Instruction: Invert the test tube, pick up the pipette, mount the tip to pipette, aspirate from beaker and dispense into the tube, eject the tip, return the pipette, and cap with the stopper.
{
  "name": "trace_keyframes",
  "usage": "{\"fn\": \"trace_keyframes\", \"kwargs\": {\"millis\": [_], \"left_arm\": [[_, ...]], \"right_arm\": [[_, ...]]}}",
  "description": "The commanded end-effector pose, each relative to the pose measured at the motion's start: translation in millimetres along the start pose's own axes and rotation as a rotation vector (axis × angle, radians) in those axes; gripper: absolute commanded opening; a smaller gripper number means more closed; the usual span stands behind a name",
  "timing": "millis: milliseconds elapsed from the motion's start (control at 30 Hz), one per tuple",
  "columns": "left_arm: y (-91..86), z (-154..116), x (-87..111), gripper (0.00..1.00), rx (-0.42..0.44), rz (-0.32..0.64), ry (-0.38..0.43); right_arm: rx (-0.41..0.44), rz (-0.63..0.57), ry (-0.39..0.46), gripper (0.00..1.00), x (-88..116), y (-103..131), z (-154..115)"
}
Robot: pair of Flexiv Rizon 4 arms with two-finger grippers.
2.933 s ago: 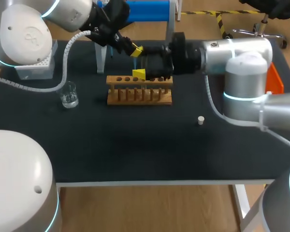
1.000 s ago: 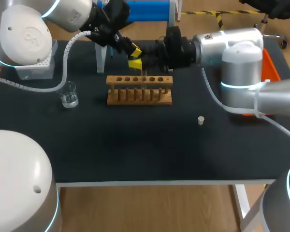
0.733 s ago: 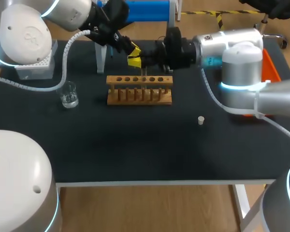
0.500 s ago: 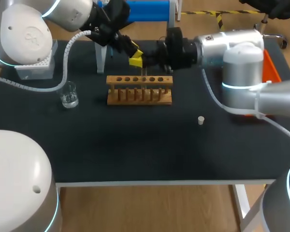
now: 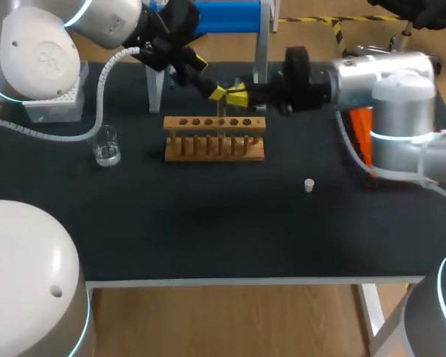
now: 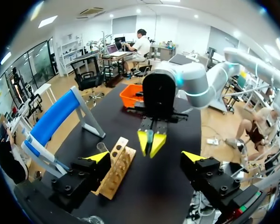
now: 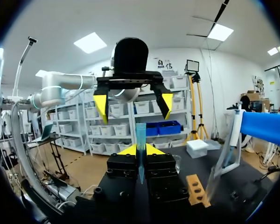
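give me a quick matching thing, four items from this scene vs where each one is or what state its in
Things:
1. pipette tip
2. beaker
3. stopper
4. left end effector

Places or states:
A. open, holding nothing
B. standing on the table to the left of the wooden rack
C. gripped in the right end effector
D. lying on the table to the right of the wooden rack

Pairs: 1-C, 2-B, 3-D, 4-A
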State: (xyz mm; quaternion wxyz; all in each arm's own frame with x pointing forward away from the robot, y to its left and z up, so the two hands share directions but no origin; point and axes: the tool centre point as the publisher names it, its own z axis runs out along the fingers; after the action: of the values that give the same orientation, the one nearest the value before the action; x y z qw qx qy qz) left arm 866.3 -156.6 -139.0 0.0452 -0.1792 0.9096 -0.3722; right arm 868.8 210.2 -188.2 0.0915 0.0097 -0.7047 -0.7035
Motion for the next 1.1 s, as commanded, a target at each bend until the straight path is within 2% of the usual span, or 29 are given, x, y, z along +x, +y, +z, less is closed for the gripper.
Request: {"fn": "trace_keyframes", "kwargs": {"millis": [33, 333, 533, 833, 1100], "left_arm": [[-0.7, -1, 0.3, 1.00, -0.005, -0.002, 0.000], [-0.7, -1, 0.3, 1.00, -0.005, -0.002, 0.000], [-0.7, -1, 0.3, 1.00, -0.005, -0.002, 0.000], [-0.7, -1, 0.3, 1.00, -0.005, -0.002, 0.000], [-0.7, -1, 0.3, 1.00, -0.005, -0.002, 0.000]], "right_arm": [[0.010, 0.005, -0.014, 0.00, 22, -1, -53], [0.023, -0.005, -0.052, 0.00, 51, -16, -121], [0.000, 0.004, -0.075, 0.00, 66, -33, -157], [0.012, -0.058, -0.126, 0.00, 81, -57, -197], [-0.019, -0.096, -0.065, 0.00, 89, -66, -218]]}}
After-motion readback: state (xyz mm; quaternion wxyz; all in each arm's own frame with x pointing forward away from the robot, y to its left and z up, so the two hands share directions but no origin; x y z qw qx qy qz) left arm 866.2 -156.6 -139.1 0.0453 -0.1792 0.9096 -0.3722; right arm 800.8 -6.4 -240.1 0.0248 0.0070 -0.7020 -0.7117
